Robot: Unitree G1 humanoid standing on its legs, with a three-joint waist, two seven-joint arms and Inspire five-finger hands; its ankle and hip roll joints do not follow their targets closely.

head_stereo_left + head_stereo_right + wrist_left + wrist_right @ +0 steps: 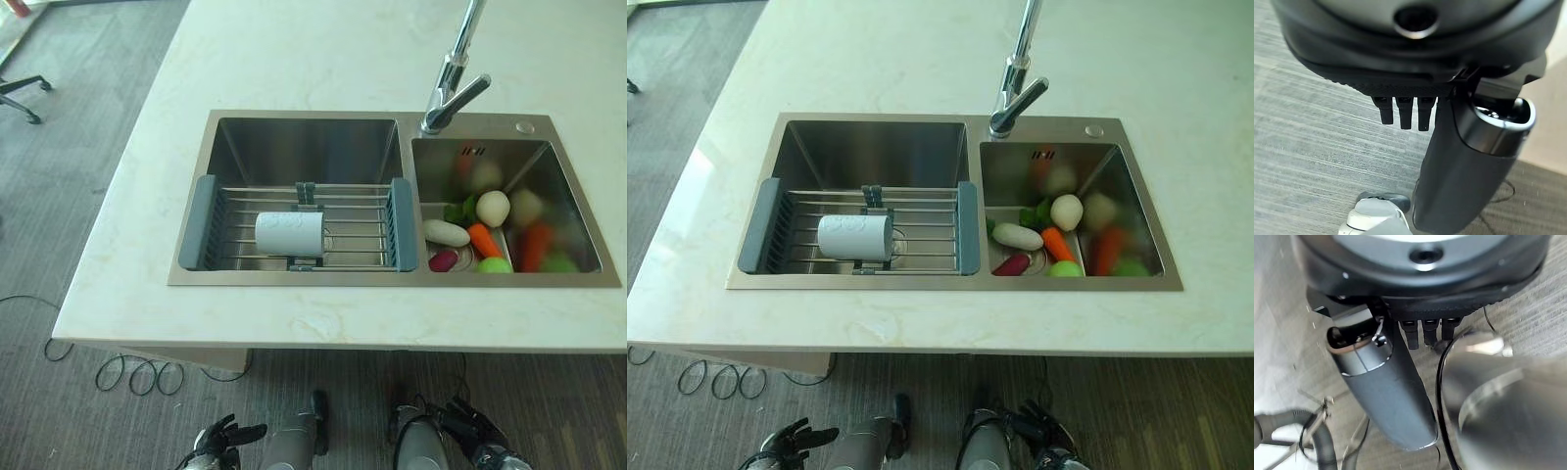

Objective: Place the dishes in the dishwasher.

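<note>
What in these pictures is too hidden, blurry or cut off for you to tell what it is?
- White mug on the sink rack: lies on its side, so its inside is hidden in both eye views.
- Vegetables in the right basin: those by the far and right walls are blurred; some may be reflections.
- Faucet: its top is cut off by the picture's edge.
- Left robot hand and right robot hand: partly cut off at the bottom edge.
- No dishwasher can be made out.

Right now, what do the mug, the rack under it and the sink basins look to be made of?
Mug: likely glazed ceramic, white and opaque.
Rack: thin shiny metal rods with grey ends, probably plastic.
Sink: brushed stainless steel, dull grey with soft reflections.
</note>
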